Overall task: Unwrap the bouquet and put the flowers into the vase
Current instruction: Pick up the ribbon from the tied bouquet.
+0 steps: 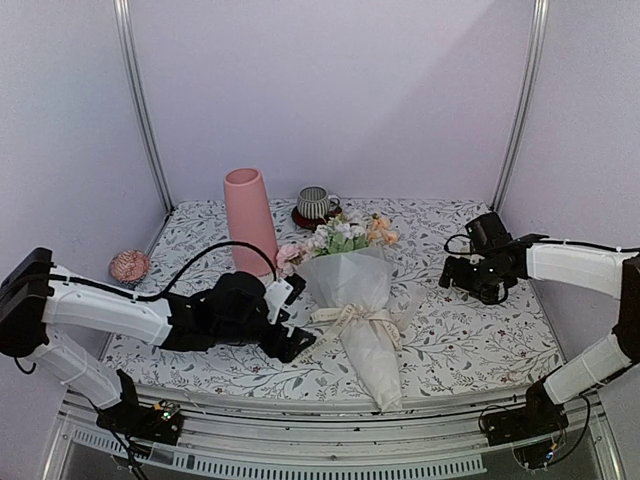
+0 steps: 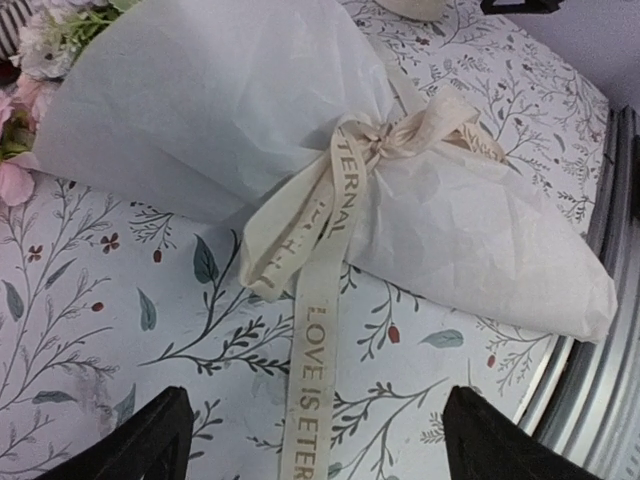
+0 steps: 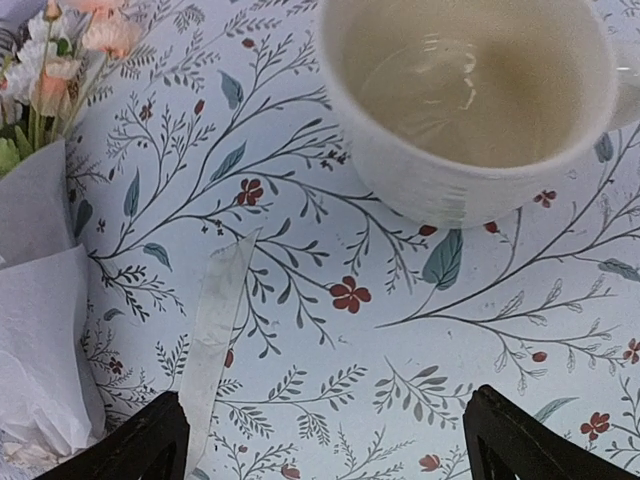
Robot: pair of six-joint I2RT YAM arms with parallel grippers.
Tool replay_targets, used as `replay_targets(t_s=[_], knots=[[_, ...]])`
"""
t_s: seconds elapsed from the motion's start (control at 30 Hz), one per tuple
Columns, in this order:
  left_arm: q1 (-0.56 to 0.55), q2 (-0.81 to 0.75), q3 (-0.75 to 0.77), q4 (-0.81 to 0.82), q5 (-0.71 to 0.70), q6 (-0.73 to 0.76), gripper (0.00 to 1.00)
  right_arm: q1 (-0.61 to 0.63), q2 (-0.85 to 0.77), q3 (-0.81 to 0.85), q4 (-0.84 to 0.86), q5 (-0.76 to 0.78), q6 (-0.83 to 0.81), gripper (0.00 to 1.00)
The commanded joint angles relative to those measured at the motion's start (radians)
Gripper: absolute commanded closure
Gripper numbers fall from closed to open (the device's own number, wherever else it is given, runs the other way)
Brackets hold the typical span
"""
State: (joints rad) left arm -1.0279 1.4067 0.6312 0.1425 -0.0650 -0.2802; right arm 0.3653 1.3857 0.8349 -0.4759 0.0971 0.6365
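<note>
The bouquet point(image 1: 360, 300) lies wrapped in the middle of the table, its narrow end toward the near edge, and its paper crosses the upper part of the left wrist view point(image 2: 220, 110). A cream ribbon bow point(image 1: 355, 318) ties it. The flowers point(image 1: 340, 238) stick out of the far, wide end. The pink vase point(image 1: 250, 218) stands upright behind and to the left. My left gripper point(image 1: 292, 320) is open just left of the bow, low over the cloth. One ribbon tail point(image 2: 312, 380) runs between its fingers, untouched. My right gripper point(image 1: 470, 285) hangs open at the right over bare cloth.
A grey striped mug point(image 1: 317, 203) sits on a dark coaster behind the flowers. A cream mug point(image 3: 470, 100) stands just ahead of the right gripper. A loose ribbon end point(image 3: 215, 330) lies by its left finger. A pink ball-like thing point(image 1: 129, 265) rests at the far left.
</note>
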Motion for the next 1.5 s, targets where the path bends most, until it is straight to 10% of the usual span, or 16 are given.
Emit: replay_targets(t_s=[0.0, 0.77, 1.47], knots=[[-0.076, 0.116, 0.078, -0.081, -0.107, -0.020, 0.11, 0.059, 0.105, 0.097, -0.041, 0.061, 0.028, 0.04], [-0.121, 0.458, 0.442, -0.501, -0.270, -0.159, 0.32, 0.236, 0.367, 0.271, -0.108, 0.174, 0.032, 0.08], [-0.044, 0.668, 0.607, -0.712, -0.091, -0.242, 0.72, 0.236, 0.338, 0.257, -0.110, 0.199, 0.019, 0.08]])
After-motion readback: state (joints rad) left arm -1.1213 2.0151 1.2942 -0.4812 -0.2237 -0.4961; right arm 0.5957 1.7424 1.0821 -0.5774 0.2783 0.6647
